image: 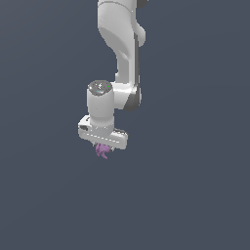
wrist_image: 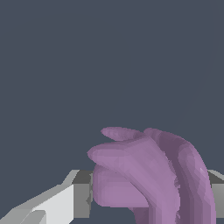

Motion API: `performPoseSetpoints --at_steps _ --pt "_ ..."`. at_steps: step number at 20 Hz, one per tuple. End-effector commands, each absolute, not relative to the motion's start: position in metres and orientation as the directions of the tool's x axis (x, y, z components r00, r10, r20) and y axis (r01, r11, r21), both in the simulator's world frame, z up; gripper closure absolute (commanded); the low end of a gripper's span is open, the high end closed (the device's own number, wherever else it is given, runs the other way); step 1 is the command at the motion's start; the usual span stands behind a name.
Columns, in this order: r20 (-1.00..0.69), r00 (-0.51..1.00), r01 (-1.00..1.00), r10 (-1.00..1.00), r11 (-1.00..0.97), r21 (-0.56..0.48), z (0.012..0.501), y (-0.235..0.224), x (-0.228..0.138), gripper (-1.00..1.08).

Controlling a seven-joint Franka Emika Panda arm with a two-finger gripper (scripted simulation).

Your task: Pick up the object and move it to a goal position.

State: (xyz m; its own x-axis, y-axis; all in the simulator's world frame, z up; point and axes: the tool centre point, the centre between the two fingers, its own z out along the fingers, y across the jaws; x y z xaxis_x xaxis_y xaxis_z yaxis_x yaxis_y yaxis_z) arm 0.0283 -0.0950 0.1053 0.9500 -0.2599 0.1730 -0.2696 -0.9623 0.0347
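**Object clamped in the gripper**

My gripper point(image: 103, 148) points straight down under an upright arm point(image: 122, 53), its fingers point(wrist_image: 81, 192) clamped on the purple object point(image: 102, 151). I see the object sitting between them, its curved lobes poking out below.

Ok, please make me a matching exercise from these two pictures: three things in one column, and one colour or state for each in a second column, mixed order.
Things:
1. object
2. arm
3. gripper

Colour or state:
A. white and grey
B. shut on the purple thing
C. pale purple, with curved lobes

Pairs: 1-C, 2-A, 3-B
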Motion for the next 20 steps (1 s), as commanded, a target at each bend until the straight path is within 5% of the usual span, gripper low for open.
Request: performPoseSetpoints --at_steps 1,20 --pt "0.229 0.927 -0.315 -0.298 -0.948 0.040 0.129 -0.105 0.046 1.08" --pt "0.616 0.608 -0.635 -0.501 -0.773 -0.002 0.339 -0.182 0.121 1.08"
